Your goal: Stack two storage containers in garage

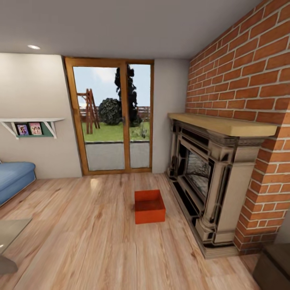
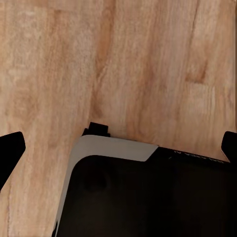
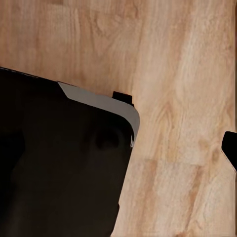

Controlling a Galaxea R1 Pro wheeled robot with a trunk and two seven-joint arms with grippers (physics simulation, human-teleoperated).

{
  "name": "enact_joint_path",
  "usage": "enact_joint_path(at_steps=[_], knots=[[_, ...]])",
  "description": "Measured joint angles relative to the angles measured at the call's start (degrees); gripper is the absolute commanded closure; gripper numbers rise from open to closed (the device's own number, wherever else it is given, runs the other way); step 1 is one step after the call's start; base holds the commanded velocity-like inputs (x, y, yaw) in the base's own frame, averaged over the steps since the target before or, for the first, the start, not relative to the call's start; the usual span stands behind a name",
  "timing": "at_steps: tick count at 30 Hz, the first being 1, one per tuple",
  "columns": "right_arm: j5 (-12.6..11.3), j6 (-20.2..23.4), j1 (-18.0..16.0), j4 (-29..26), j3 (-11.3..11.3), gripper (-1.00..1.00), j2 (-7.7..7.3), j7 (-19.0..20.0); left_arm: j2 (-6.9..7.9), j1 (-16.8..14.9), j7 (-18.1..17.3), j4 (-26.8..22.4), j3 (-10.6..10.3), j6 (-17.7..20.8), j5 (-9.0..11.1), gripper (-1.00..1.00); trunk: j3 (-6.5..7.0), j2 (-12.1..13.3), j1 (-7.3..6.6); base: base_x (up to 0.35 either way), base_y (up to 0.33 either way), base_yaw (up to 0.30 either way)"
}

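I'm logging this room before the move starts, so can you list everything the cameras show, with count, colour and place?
Open-top rectangular storage container: one, red-orange, on the wood floor in front of the fireplace.
Light wood plank floor: one, tan, across the room.
Fireplace with wooden mantel: one, beige and dark, against the brick wall at right.
Red brick wall: one, right side.
Wood-framed glass patio door: one, orange-brown frame, back wall, garden beyond.
Blue sofa: one, far left edge.
White wall shelf with framed photos: one, left wall.
Low glass-topped table: one, greyish, lower left corner.
Robot's black base with a grey edge: below both wrist cameras.
Left gripper fingertips: black, spread wide, nothing between.
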Motion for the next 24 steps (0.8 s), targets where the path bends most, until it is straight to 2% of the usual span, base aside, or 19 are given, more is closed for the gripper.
enact_joint_path(at_steps=[18, 24], knots=[[0.05, 0.05, -0.02, 0.0, -0.09, -1.0, -0.09, 0.08, -0.05, 0.0, 0.03, 0.0, 0.0, 0.0, 0.01, -1.0, 0.0, 0.0, 0.0, 0.326, -0.001, 0.0], [0.05, 0.14, -0.02, 0.0, -0.1, -1.0, -0.09, 0.07, -0.05, 0.0, 0.03, -0.01, 0.0, -0.01, -0.01, -1.0, 0.0, 0.0, 0.0, 0.323, -0.102, 0.0]])
